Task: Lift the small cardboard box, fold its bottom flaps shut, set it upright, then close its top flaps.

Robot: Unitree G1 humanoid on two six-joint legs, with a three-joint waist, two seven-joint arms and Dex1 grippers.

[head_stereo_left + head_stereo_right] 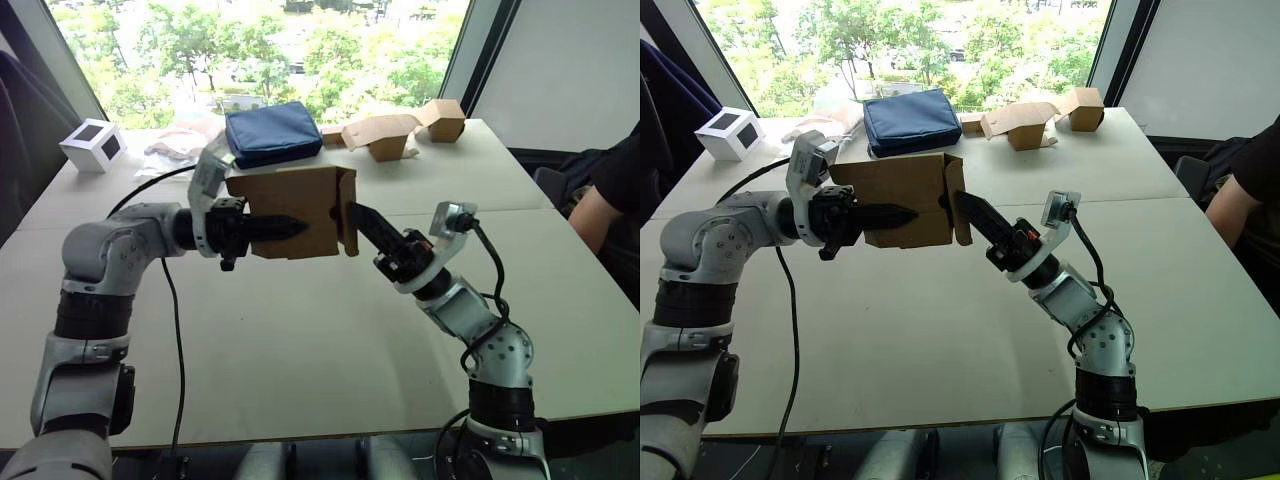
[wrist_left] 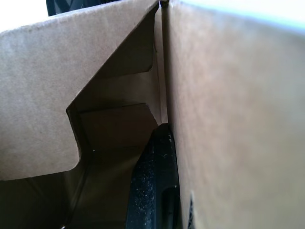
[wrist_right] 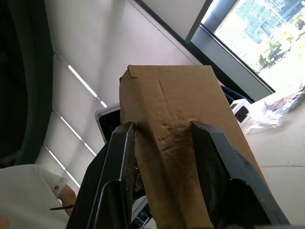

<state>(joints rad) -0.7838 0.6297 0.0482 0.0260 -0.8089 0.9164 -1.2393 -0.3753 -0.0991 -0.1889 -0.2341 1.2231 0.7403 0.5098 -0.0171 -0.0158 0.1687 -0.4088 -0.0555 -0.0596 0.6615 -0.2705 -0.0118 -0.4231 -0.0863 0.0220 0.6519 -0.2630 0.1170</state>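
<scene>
The small cardboard box (image 1: 300, 200) hangs on its side above the table (image 1: 300, 340). My left gripper (image 1: 290, 228) is shut on its near wall: one black finger lies along the outside, and the left wrist view shows the other finger (image 2: 155, 191) inside the box beside a notched flap (image 2: 43, 95). At the box's right end a flap (image 1: 347, 212) stands nearly square to the side. My right gripper (image 1: 362, 218) is closing at that end, its fingers (image 3: 119, 171) close to the cardboard. I cannot tell which end carries the top flaps.
At the back of the table lie a blue pouch (image 1: 272, 132), a white cube (image 1: 93, 145), crumpled plastic wrap (image 1: 180, 145) and two other cardboard boxes (image 1: 390, 135) (image 1: 445, 118). A person's arm (image 1: 605, 195) is at the right edge.
</scene>
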